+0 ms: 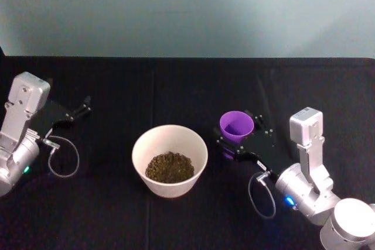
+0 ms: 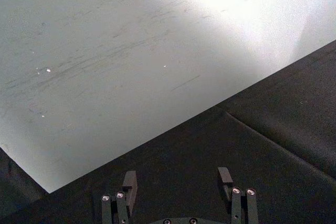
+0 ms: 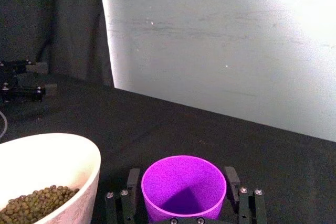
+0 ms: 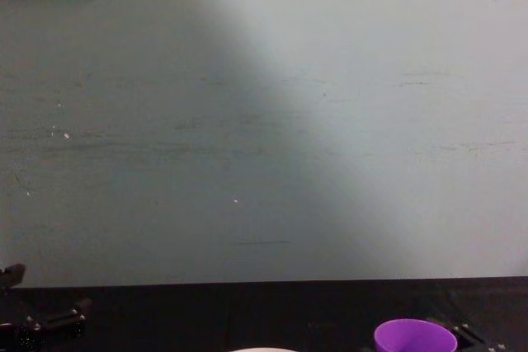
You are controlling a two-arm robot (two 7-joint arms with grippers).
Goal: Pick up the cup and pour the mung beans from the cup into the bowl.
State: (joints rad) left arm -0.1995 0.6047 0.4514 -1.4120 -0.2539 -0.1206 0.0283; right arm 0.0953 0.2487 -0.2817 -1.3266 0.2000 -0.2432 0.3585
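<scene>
The purple cup (image 1: 236,125) stands upright to the right of the bowl (image 1: 140,144), and its inside looks empty (image 3: 184,184). My right gripper (image 1: 239,132) reaches in from the lower right, one open finger (image 3: 133,180) on each side of the cup, not pressing it. The whitish bowl (image 3: 79,153) holds a heap of mung beans (image 1: 169,167) and sits in the middle of the black table. Far to the left, my left gripper (image 1: 82,109) rests open with nothing between its fingers (image 2: 129,182). In the chest view the cup's rim (image 4: 415,337) shows at the bottom right.
A black cloth (image 1: 187,86) covers the table, which ends at a pale wall (image 1: 187,10) behind. Cable loops (image 1: 63,156) hang by the left arm and by the right arm (image 1: 263,194). There is open cloth between bowl and left gripper.
</scene>
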